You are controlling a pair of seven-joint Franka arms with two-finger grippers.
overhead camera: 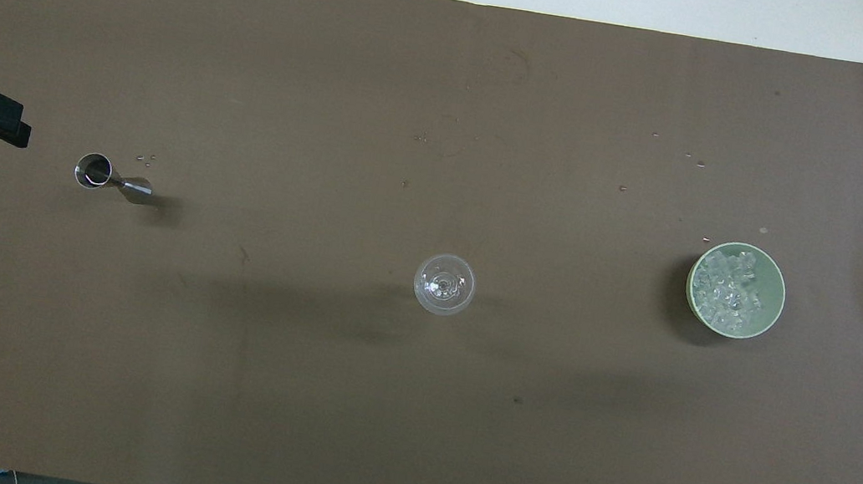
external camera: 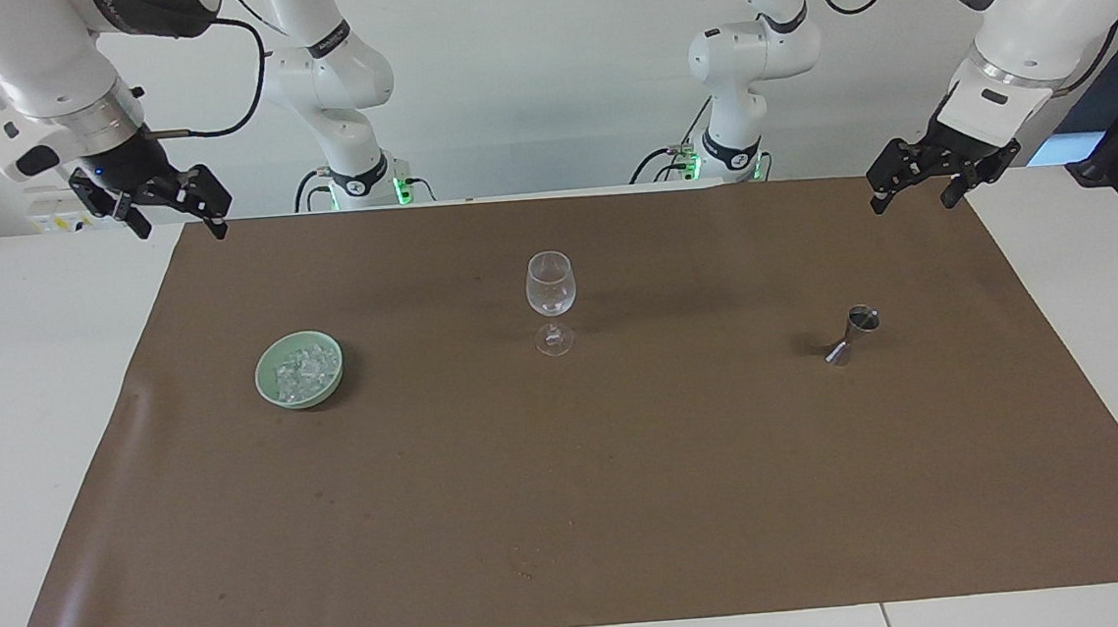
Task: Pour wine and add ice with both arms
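An empty clear wine glass (external camera: 551, 299) (overhead camera: 444, 283) stands upright mid-mat. The ice (external camera: 305, 372) (overhead camera: 725, 287) lies heaped in a pale green bowl (external camera: 269, 388) (overhead camera: 770, 311) toward the right arm's end. A small steel jigger (external camera: 852, 334) (overhead camera: 111, 178) stands toward the left arm's end; I cannot tell what is in it, and no wine shows. My left gripper (external camera: 913, 200) hangs open and empty over the mat's end by the jigger. My right gripper (external camera: 177, 227) hangs open and empty over the mat's end by the bowl. Both arms wait.
A brown mat (external camera: 573, 509) (overhead camera: 373, 419) covers most of the white table (external camera: 25, 410). A few small droplets (overhead camera: 694, 161) dot the mat, farther from the robots than the bowl. The bases of both white arms (external camera: 336, 83) stand at the robots' edge of the table.
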